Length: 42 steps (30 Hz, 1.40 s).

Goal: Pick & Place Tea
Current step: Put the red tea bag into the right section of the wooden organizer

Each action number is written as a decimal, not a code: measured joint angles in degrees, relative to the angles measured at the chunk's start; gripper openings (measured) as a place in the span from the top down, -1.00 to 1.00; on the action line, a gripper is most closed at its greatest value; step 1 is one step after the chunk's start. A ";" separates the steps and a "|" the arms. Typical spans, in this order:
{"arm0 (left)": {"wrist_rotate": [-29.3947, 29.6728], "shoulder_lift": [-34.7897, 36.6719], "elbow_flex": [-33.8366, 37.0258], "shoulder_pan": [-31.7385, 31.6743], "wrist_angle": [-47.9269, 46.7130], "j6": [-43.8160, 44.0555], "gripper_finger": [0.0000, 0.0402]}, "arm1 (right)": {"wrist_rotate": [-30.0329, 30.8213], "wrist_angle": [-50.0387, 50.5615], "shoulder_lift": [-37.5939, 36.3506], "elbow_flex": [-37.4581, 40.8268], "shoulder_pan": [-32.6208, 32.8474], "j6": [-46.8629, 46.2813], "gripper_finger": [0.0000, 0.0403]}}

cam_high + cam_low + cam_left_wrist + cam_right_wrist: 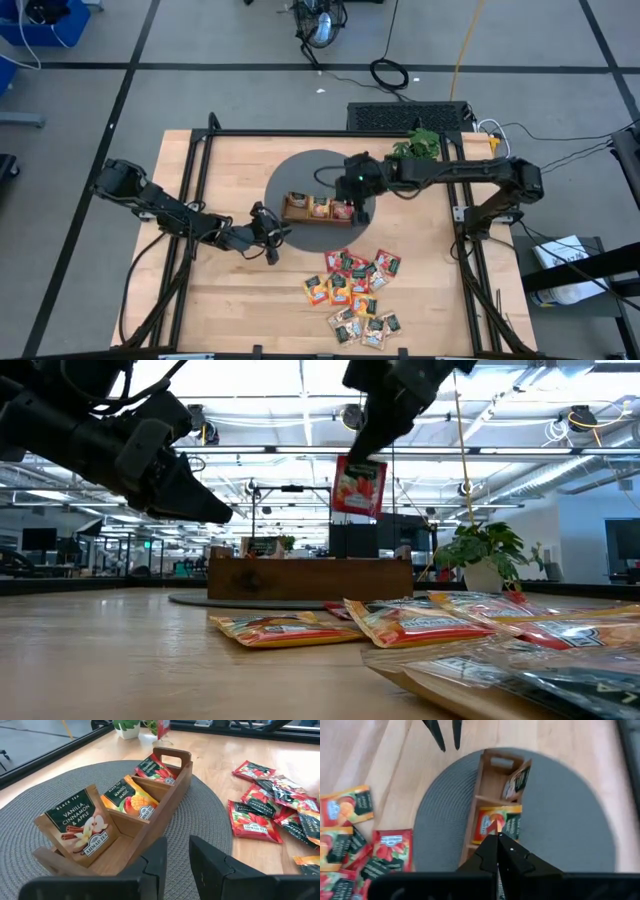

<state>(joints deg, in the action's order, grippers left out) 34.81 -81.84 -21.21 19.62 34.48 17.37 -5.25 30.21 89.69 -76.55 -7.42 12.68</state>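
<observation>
A brown wooden tray with three compartments stands on a round grey mat. Its compartments hold a vanilla-cinnamon tea sachet, a mango one and a red one, each leaning upright. Loose tea sachets, red, orange and dark green, lie in a pile on the wood toward the near edge. My right gripper hangs above the tray, shut on a red tea sachet. To the left of the tray, my left gripper is low and open, holding nothing, pointing at the tray's end. My right gripper pinches the red sachet by its top edge between its two fingers, coming slanting down from above. The sachet hangs upright below the fingers, clear of the tray and its sachets.
A small potted plant stands at the far edge behind the mat. Black frame rails run along the table's left, right and far sides. Bare wood lies left of the sachet pile.
</observation>
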 joint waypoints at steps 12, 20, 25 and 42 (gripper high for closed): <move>0.25 0.00 0.00 -0.04 0.02 -0.27 0.56 | -3.84 1.33 11.18 0.02 -4.60 -1.04 1.00; 0.30 0.00 -0.02 -0.04 -0.04 -0.42 0.56 | -0.64 0.50 12.46 0.04 -4.77 0.19 1.00; 0.29 0.00 0.00 0.00 -0.04 -0.36 0.56 | -0.66 -0.39 12.44 0.50 -5.34 0.00 1.00; -0.01 0.00 -0.02 -0.04 -0.13 -0.75 0.56 | -0.56 -11.09 12.46 7.17 -7.98 2.82 0.93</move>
<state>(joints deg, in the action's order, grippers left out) 34.81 -81.84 -21.23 19.57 34.35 16.62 -5.82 19.12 102.15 -69.38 -15.40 15.50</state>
